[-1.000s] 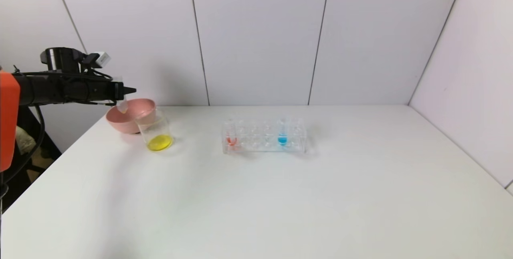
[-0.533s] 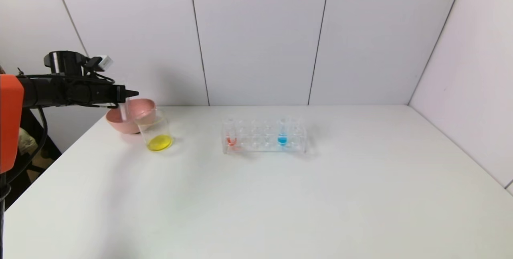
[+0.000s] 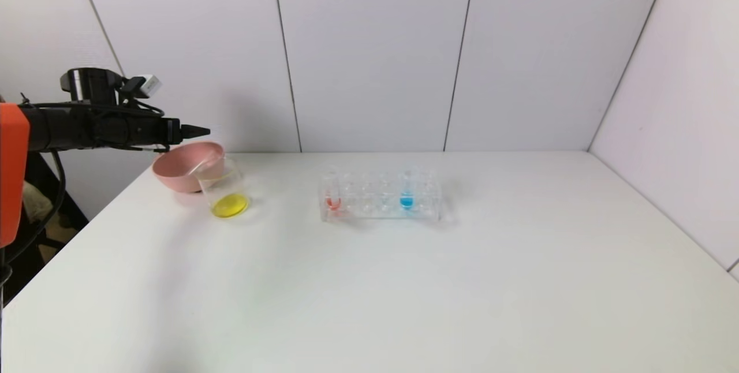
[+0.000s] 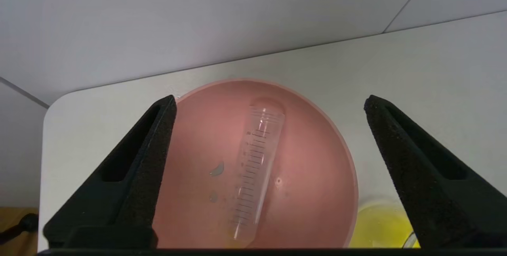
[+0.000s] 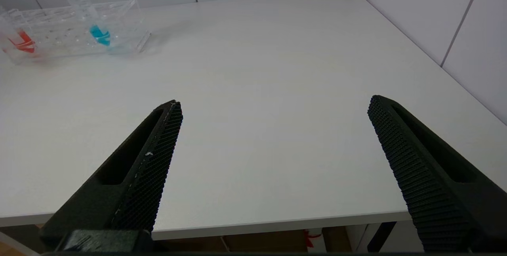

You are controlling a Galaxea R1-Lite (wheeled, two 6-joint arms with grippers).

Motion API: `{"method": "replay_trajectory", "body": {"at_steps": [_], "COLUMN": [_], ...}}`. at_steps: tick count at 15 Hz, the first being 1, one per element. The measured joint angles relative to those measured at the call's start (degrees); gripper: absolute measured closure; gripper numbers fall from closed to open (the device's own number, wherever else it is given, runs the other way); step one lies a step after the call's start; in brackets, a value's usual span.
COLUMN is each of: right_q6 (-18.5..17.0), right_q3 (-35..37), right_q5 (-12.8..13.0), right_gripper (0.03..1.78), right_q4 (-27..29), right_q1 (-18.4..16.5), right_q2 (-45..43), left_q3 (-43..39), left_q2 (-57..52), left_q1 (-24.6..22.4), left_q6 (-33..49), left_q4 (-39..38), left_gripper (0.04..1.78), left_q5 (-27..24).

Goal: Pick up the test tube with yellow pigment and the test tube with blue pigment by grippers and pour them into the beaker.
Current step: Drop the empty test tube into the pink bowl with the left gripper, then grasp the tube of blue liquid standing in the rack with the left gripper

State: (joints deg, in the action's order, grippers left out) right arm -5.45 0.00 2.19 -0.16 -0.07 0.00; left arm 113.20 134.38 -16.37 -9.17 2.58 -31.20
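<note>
Our left hand hangs above the pink bowl, its fingers spread wide and holding nothing; the emptied test tube with yellow pigment lies in the bowl on its side, clear of both fingers; the beaker stands just beside the bowl with yellow liquid in its bottom, so we judge the yellow half of the job done. The test tube with blue pigment stands upright in the clear rack mid-bench, a red-tipped tube at the rack's other end; our right hand waits low at the near edge of the bench, fingers wide and empty, the rack well ahead of it. To do the next step well, we would lift the left hand straight up and away so it neither clips the bowl's rim nor nudges the beaker; then come down over the blue tube from above, grip near its top, and draw it out vertically so the rack does not tip.
</note>
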Motion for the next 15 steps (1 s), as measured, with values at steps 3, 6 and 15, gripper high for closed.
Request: {"method": "replay_trajectory", "body": {"at_steps": [3,6,15], "right_q6": [0.0,0.0,0.0], "right_q3": [0.0,0.0,0.0], "right_q5": [0.0,0.0,0.0], "right_gripper": [0.1,0.1,0.1], "right_q4": [0.0,0.0,0.0], "right_q1": [0.0,0.0,0.0], "right_q2": [0.0,0.0,0.0], "left_q3": [-0.3,-1.0,-12.7], "left_q2": [-2.2,-6.5,-28.5], "left_q1": [0.2,1.5,6.7], "left_q6": [0.0,0.0,2.0], "left_q4": [0.5,2.8,5.6], "left_gripper": [0.04,0.04,0.04], "left_q5": [0.3,0.5,7.6]}}
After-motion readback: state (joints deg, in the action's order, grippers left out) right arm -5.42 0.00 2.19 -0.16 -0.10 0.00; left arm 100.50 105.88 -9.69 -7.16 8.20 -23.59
